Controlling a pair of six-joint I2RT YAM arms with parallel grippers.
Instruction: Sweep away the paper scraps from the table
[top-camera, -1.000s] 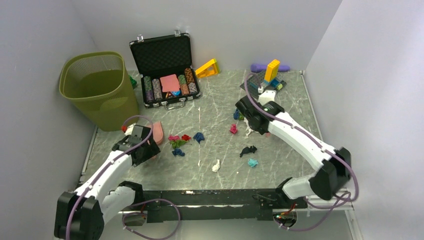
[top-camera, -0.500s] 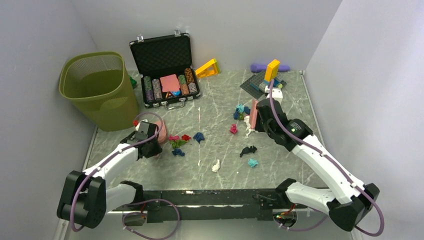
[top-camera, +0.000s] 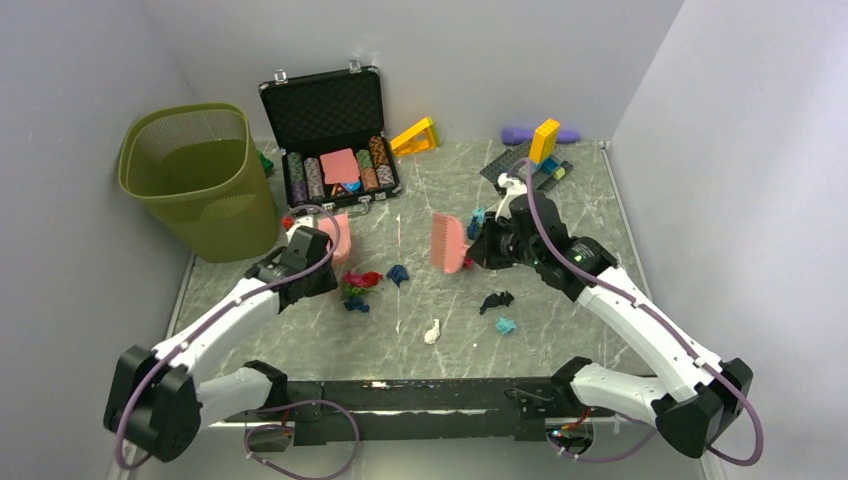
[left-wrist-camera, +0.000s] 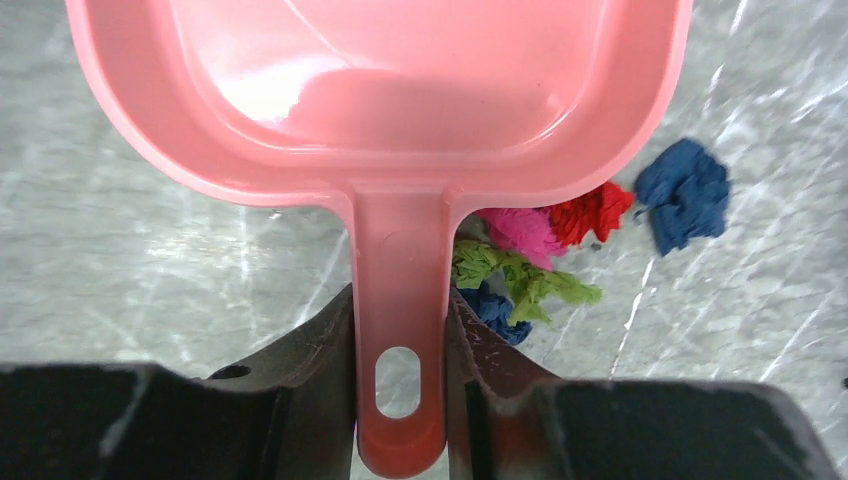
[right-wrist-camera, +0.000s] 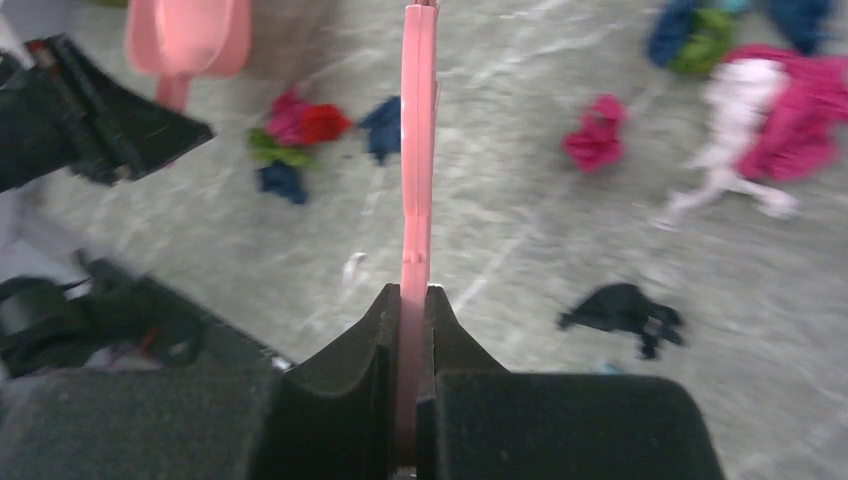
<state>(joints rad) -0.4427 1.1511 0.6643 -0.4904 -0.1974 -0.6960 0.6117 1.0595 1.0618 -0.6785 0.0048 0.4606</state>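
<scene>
Grey-green marble-patterned table (top-camera: 420, 205), metal-framed. Grips pink plastic dustpan (left-wrist-camera: 380, 100) by handle with left fingers (left-wrist-camera: 310, 400), part-closed around it. Pinches pink plastic brush (top-camera: 449, 242) by flat handle with right fingers (right-wrist-camera: 350, 370), shut tight on it, mid-table. Crumpled coloured paper scraps (top-camera: 368, 279) on table: cluster just beside dustpan, others scattered near brush.

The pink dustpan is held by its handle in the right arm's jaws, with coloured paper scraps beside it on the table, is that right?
Not quite: the pink dustpan is held by its handle in the jaws of the left arm, not of the right arm, as the left wrist view shows. The coloured paper scraps do lie beside it on the table.
</scene>
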